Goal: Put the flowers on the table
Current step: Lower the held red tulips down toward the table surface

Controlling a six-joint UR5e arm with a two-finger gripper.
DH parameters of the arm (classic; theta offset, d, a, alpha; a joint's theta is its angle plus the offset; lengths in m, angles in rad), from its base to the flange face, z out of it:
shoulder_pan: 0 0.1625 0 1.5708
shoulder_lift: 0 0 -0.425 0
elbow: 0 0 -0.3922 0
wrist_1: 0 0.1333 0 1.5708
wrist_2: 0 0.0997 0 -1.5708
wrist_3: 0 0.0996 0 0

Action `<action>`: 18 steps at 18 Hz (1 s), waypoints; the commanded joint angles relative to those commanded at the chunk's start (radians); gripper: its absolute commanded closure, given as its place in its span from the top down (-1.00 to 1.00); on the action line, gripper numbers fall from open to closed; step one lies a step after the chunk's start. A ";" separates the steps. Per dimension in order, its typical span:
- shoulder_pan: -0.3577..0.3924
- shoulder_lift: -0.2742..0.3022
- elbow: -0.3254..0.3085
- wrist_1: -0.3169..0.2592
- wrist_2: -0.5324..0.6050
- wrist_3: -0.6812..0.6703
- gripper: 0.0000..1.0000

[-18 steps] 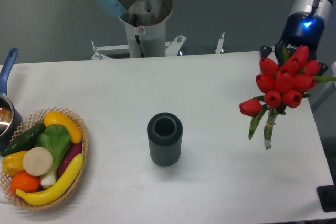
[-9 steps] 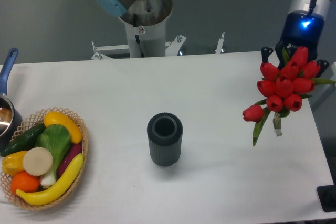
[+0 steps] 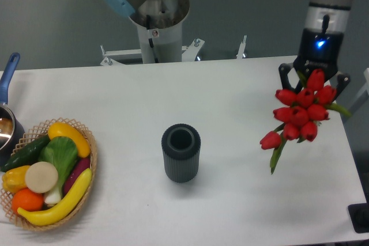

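- One bunch of flowers (image 3: 302, 114): red tulips, about nine heads countable, with green stems and leaves trailing down toward the near left; one head droops apart from the cluster at its lower left.
- One gripper (image 3: 314, 79): its two dark fingers straddle the top of the bunch at the far right, and the flowers hang from it above the table; the contact itself is hidden behind the blooms, so the grip is inferred from the bunch hanging there.
- One table (image 3: 242, 194): a white matte rectangular top that fills most of the view; the flowers are over its right end, not lying on it.
- One vase (image 3: 181, 152): dark, ribbed, cylindrical, upright near the table's centre, its mouth open and nothing showing inside; well apart from the flowers.
- One wicker basket (image 3: 87, 140): at the near left edge, holding toy produce: one banana (image 3: 57, 203), one yellow pepper (image 3: 69, 136), one cucumber (image 3: 24, 152), one leafy green, one white round piece, one orange, one purple piece, one further yellow piece.
- One saucepan (image 3: 7, 119): partly cut off at the left edge, with a blue handle pointing to the far side.
- Room: a grey wall or floor lies behind the table; the robot's metal base column (image 3: 158, 24) stands at the far edge, centre left.
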 joint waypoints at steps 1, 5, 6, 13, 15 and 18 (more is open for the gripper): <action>-0.020 -0.023 0.011 0.000 0.041 0.005 -0.12; -0.075 -0.112 0.038 0.002 0.151 0.032 -0.12; -0.085 -0.129 0.040 0.002 0.158 0.044 -0.12; -0.144 -0.261 0.100 -0.014 0.299 0.052 -0.12; -0.152 -0.279 0.114 -0.017 0.310 0.054 -0.12; -0.164 -0.310 0.124 -0.011 0.303 0.054 -0.12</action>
